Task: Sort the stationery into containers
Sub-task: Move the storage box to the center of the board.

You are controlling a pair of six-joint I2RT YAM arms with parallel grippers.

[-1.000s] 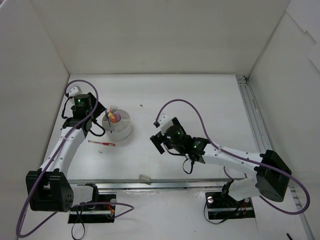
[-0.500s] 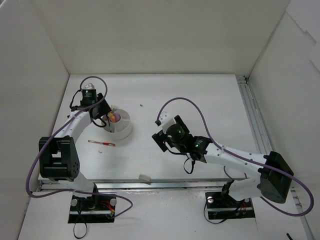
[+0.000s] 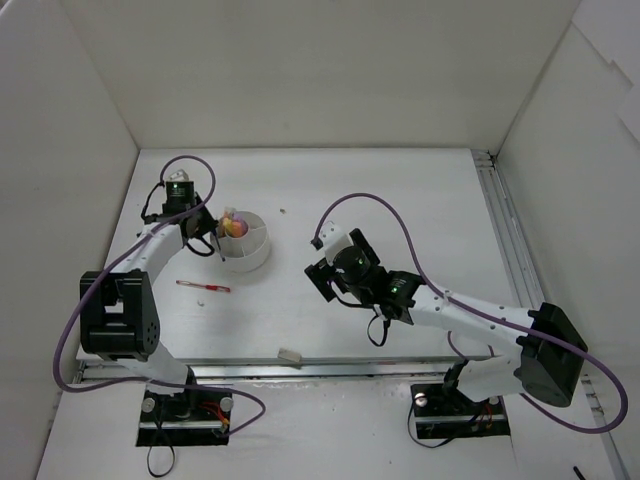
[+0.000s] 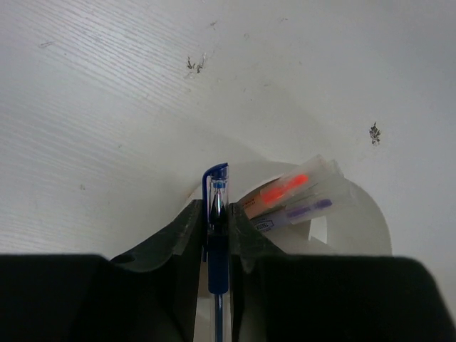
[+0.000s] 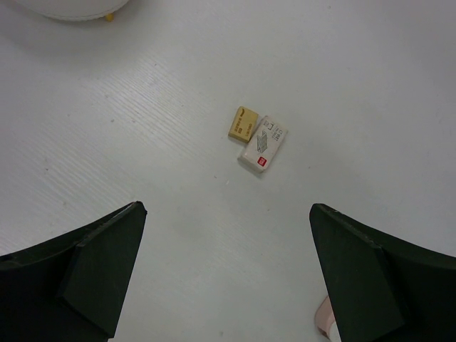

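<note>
**White counter [image 3: 420,200], walled in: a drop pending**

The left end effector [image 4: 216,217] is clamped on a blue pen [image 4: 217,187], its long axis running straight out between the fingers [image 4: 187,239], cap foremost; the white cup [image 4: 367,214] lies just ahead and to the right, markers [image 4: 285,191] already inside; the left arm [image 3: 150,252] is far nearer it; the right end effector [image 5: 226,208] hangs wide open above two erasers [image 5: 262,144].

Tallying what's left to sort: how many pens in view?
2: blue pen clamped in the left tool at the cup; red pen on the table. More may hide inside the cup.
</note>
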